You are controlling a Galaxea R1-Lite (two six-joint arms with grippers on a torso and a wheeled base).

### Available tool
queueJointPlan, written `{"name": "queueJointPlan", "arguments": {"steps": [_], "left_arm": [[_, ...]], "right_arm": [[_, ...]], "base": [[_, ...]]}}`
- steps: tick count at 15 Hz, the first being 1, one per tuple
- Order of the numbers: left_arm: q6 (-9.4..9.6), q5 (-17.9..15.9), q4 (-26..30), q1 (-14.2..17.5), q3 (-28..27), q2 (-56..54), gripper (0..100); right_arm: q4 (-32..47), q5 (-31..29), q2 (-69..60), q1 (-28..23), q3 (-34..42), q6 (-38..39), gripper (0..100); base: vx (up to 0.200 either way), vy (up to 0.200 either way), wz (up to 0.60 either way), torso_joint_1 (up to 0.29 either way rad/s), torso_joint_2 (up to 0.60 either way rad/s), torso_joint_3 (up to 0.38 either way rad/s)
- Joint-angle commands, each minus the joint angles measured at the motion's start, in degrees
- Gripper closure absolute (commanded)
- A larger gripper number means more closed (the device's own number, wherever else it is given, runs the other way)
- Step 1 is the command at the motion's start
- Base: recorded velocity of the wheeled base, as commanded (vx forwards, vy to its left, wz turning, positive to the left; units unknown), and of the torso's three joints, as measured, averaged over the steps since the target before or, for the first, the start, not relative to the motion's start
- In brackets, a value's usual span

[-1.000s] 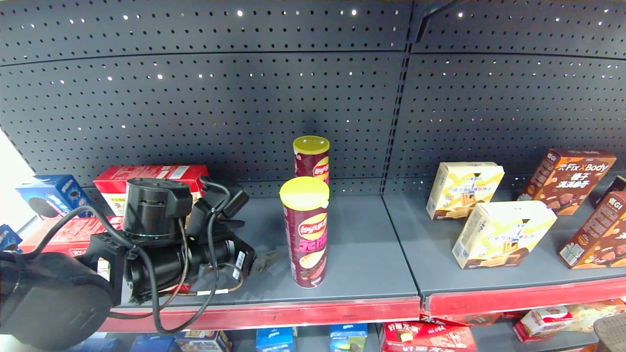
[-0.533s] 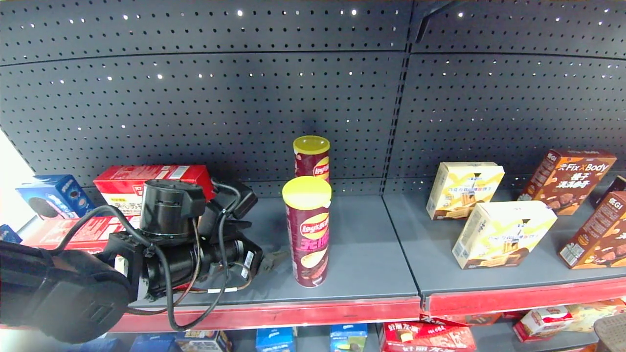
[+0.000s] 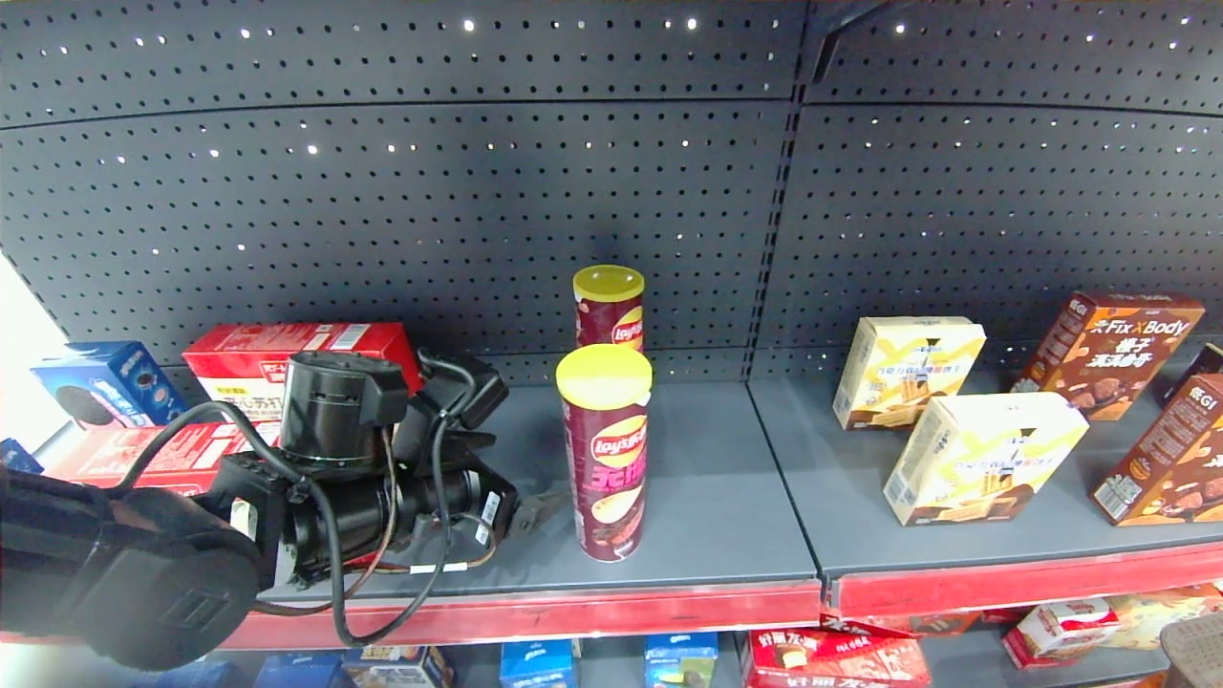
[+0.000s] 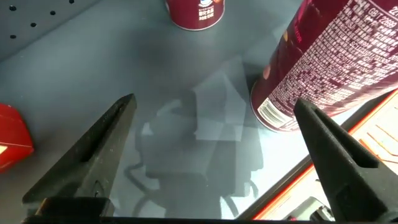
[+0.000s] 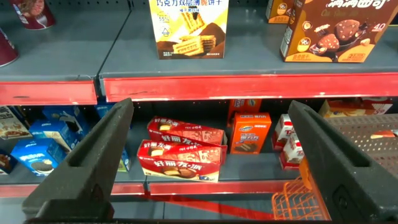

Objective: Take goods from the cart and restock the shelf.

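Left gripper [image 4: 214, 112], fingers spread and empty, advanced toward front chip can [image 3: 604, 459], whose top shifted slightly away; can judged shelved; right gripper [image 5: 211, 107] likewise spread, empty

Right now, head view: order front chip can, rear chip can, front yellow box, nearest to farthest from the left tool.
1. front chip can, just beside it
2. rear chip can, farther back
3. front yellow box, right bay

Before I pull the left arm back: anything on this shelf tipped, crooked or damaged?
Nothing stands out. The front chip can and rear chip can stand upright on the shelf; the left gripper is open, beside the front one.
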Motion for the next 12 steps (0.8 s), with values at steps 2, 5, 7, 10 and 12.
{"name": "queueJointPlan", "arguments": {"steps": [2, 5, 7, 10, 12], "left_arm": [[0.02, 0.0, 0.0, -0.1, -0.2, 0.0, 0], [0.02, 0.0, -0.5, -0.1, -0.3, 0.1, 0], [0.02, 0.0, -0.6, -0.1, -0.3, 0.1, 0], [0.02, 0.0, -0.6, -0.1, -0.4, 0.5, 0], [0.02, 0.0, -0.6, -0.1, -0.5, 0.6, 0]], "right_arm": [[0.0, 0.0, 0.0, 0.0, 0.0, 0.0, 0], [0.0, 0.0, 0.0, 0.0, 0.0, 0.0, 0], [0.0, 0.0, 0.0, 0.0, 0.0, 0.0, 0], [0.0, 0.0, 0.0, 0.0, 0.0, 0.0, 0], [0.0, 0.0, 0.0, 0.0, 0.0, 0.0, 0]], "base": [[0.0, 0.0, 0.0, 0.0, 0.0, 0.0], [0.0, 0.0, 0.0, 0.0, 0.0, 0.0], [0.0, 0.0, 0.0, 0.0, 0.0, 0.0], [0.0, 0.0, 0.0, 0.0, 0.0, 0.0], [0.0, 0.0, 0.0, 0.0, 0.0, 0.0]]}}
